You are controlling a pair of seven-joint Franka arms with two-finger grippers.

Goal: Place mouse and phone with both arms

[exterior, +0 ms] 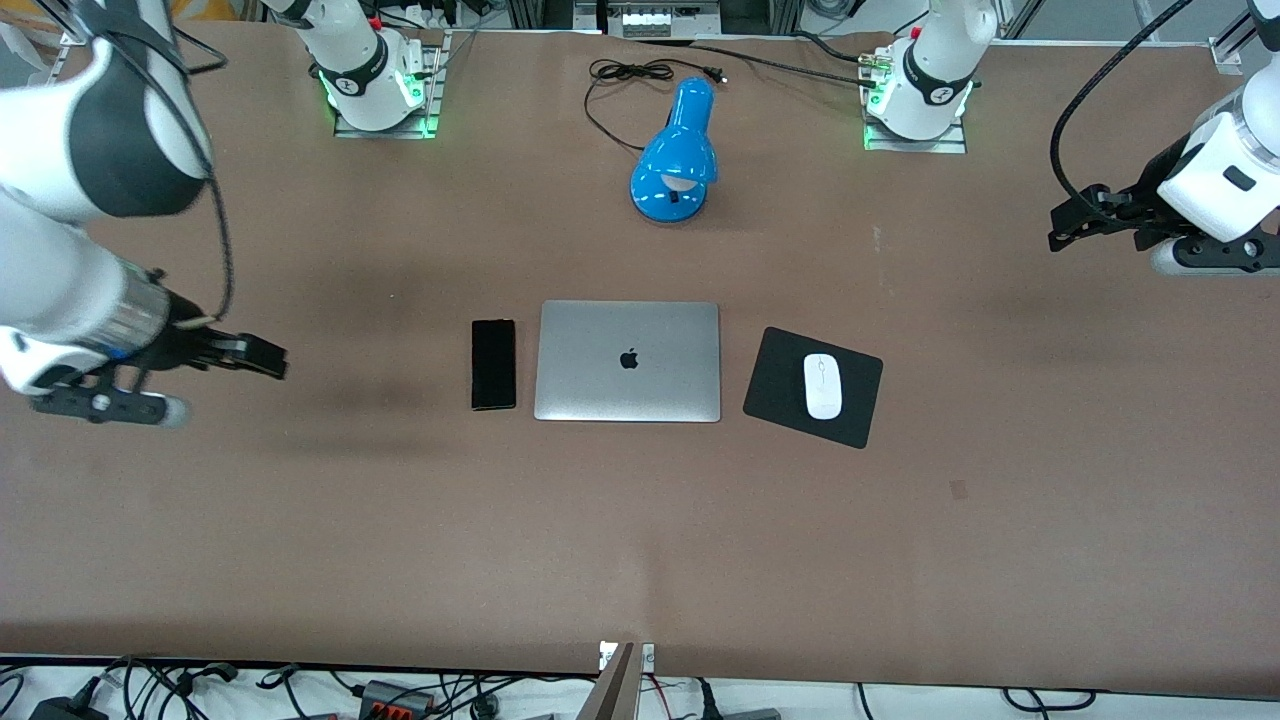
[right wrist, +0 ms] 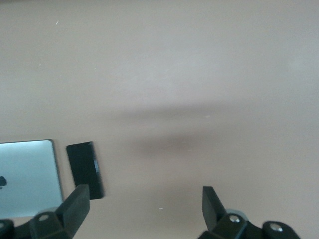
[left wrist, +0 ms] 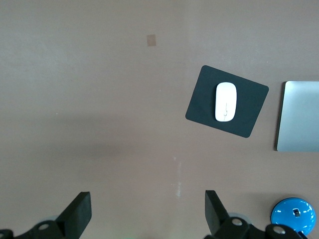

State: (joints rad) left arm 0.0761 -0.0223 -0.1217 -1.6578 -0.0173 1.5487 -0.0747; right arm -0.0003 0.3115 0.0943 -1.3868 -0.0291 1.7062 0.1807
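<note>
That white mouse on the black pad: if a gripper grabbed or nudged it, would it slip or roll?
The mouse looks smooth and rounded, so fingers might slide off its curved top. It lies flat on the black pad, so it probably slides rather than rolls. It looks small, likely light.

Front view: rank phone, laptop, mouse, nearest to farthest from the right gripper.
From the right gripper, open over bare table at the right arm's end:
1. phone, lying beside the laptop on the right arm's side.
2. laptop, closed, mid-table.
3. mouse, on the black mouse pad, toward the left arm's end.
</note>
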